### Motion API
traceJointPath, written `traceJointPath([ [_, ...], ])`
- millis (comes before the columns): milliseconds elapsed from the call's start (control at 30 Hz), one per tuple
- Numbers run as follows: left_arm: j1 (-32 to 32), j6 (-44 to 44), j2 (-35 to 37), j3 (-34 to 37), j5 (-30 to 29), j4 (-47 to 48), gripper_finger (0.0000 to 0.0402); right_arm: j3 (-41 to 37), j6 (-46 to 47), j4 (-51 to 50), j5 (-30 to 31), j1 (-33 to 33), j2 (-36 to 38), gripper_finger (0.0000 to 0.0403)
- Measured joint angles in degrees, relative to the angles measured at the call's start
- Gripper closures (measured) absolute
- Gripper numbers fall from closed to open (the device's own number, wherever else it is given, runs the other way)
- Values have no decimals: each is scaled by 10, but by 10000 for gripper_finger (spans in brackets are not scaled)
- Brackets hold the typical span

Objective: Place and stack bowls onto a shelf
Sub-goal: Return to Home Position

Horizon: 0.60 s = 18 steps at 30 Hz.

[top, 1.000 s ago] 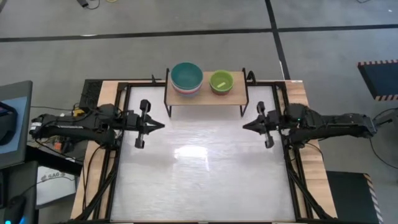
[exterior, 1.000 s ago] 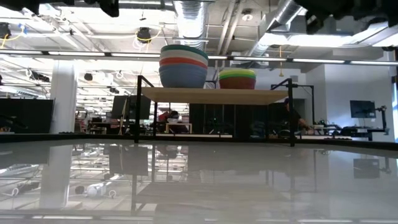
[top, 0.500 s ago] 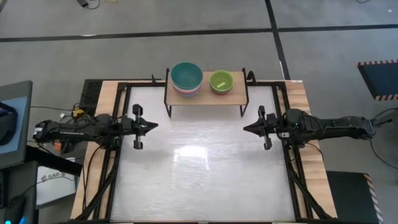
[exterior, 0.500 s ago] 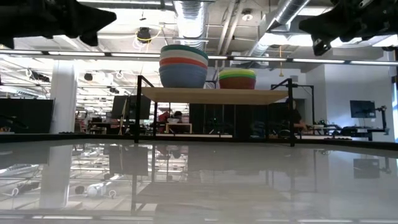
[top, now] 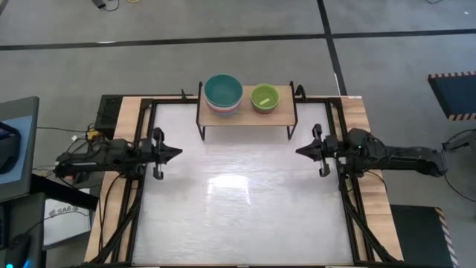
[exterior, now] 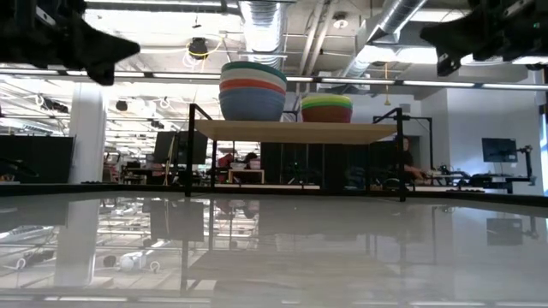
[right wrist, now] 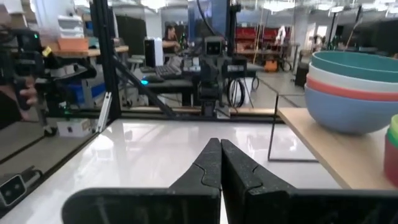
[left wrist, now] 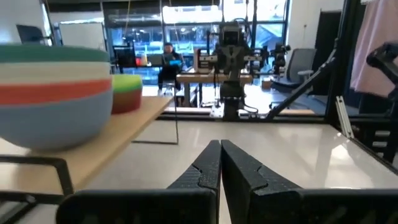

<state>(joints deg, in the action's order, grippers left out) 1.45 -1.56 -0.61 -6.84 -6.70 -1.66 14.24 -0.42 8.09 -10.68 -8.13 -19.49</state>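
The shelf stands at the table's far edge on thin black legs. On its wood top sit two stacks of bowls. The larger stack has slate blue lowest, then red, white and dark teal on top. The smaller stack shows lime green on top, with yellow and red-pink bands below. My left gripper hovers shut over the table's left side, and its fingers meet in the left wrist view. My right gripper hovers shut over the right side. Both grippers hold nothing.
The white tabletop lies bare between the arms. Black frame rails run along the table's sides. A person sits far off in the room behind the table.
Both arms have drawn back from the middle: the left gripper toward the table's left edge, the right gripper a little toward the right edge. Both stayed shut. In the low view the arms have come lower into the picture's upper corners. The bowls and shelf have not moved.
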Motion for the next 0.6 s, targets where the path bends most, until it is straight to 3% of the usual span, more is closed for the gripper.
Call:
traceJointPath([
  [167,0,22,-11,41,2,-71,402,-59,14,85,0,11,14,383],
  [600,0,23,5,22,21,-9,402,-60,32,-108,-1,14,194,383],
])
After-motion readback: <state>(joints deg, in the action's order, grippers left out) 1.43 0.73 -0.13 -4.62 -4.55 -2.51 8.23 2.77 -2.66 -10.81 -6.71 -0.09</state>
